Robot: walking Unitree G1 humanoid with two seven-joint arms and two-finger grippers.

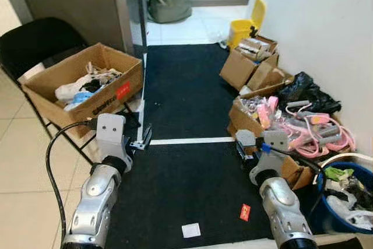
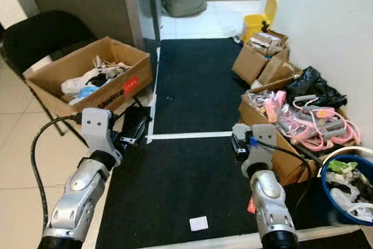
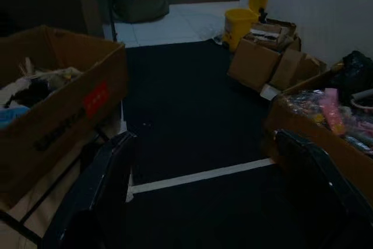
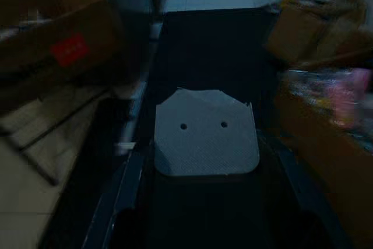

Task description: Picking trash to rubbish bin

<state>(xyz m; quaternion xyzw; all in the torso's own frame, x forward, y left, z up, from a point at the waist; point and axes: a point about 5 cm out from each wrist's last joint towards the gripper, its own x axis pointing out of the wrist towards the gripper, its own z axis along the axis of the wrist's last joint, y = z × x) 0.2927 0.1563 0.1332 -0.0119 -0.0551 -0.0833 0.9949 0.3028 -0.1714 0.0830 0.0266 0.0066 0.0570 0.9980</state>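
Observation:
On the black mat lie a small white paper scrap (image 1: 190, 230) and a red scrap (image 1: 245, 212), both near the front edge between my arms. A blue rubbish bin (image 1: 327, 203) holding mixed trash stands at the far right beside my right arm. My right gripper (image 1: 242, 144) is held low over the mat. In the right wrist view the right gripper (image 4: 207, 150) holds nothing; the pale grey plate (image 4: 207, 132) with two small holes is its own mount. My left gripper (image 1: 141, 135) hovers beside the chair; in the left wrist view the left gripper (image 3: 204, 138) stands open with nothing in it.
A cardboard box (image 1: 81, 83) of rubbish rests on a black chair at the left. More boxes (image 1: 250, 62), a black bag (image 1: 306, 88) and pink hangers (image 1: 315, 126) line the right wall. A yellow bin (image 1: 245, 27) stands further back. A white tape line (image 1: 192, 140) crosses the mat.

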